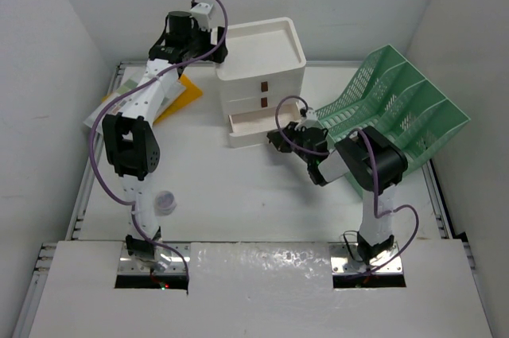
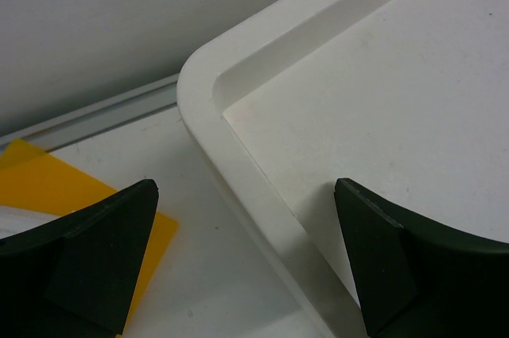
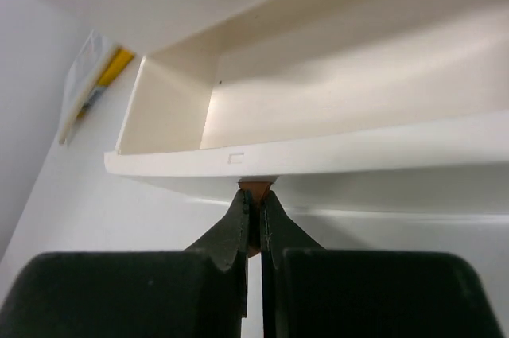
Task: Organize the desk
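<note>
R gripper [image 3: 253, 201] clamped on bottom drawer [image 3: 334, 155] handle [image 3: 256, 188], drawer partly out.
L gripper [image 2: 245, 195] wide open over drawer unit [image 2: 358, 99] top corner.

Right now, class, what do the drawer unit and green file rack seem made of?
Three-drawer unit: probably moulded plastic, smooth off-white, softly rounded rim. Green mesh file rack: painted metal mesh or plastic, unclear; open lattice walls, matte mint finish.

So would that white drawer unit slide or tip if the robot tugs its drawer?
Probably slides rather than tips: the drawer unit looks rather tall, but the pull is low down. Its open bottom drawer appears empty, so likely light.
</note>
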`<state>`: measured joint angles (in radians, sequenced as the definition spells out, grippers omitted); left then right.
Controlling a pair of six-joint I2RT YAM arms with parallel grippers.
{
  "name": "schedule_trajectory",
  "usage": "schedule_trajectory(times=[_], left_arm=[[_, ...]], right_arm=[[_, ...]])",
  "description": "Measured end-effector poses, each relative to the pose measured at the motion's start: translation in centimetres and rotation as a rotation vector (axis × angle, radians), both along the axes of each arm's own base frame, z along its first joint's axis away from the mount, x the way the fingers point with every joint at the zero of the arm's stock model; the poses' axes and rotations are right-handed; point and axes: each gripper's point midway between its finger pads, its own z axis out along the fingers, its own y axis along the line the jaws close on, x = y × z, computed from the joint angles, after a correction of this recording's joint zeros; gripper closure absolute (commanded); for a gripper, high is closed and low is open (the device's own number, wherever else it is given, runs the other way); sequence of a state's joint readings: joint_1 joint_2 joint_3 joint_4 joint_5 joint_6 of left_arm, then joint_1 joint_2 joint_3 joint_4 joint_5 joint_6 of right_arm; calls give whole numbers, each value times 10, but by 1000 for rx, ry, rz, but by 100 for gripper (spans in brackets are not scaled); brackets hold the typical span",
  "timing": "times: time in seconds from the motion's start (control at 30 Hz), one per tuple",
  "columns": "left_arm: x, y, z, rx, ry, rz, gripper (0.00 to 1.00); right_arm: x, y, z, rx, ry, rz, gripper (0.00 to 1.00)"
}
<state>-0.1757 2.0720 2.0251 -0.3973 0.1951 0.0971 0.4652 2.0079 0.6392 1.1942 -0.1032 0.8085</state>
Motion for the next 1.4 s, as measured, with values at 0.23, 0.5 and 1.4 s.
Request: schedule_trajectory(times=[0.23,0.5,1.4], left_arm=[[0,1,0,3,-1,6,7],[-5,7,3,34,10,16,0],[-416,151,-172,568,817,-418,0]], right_arm=[[-51,0,-1,-61,-6,55,100],[-54,-6,0,-191,-16,59,51],[-121,5,25,-534,-3,324,9]])
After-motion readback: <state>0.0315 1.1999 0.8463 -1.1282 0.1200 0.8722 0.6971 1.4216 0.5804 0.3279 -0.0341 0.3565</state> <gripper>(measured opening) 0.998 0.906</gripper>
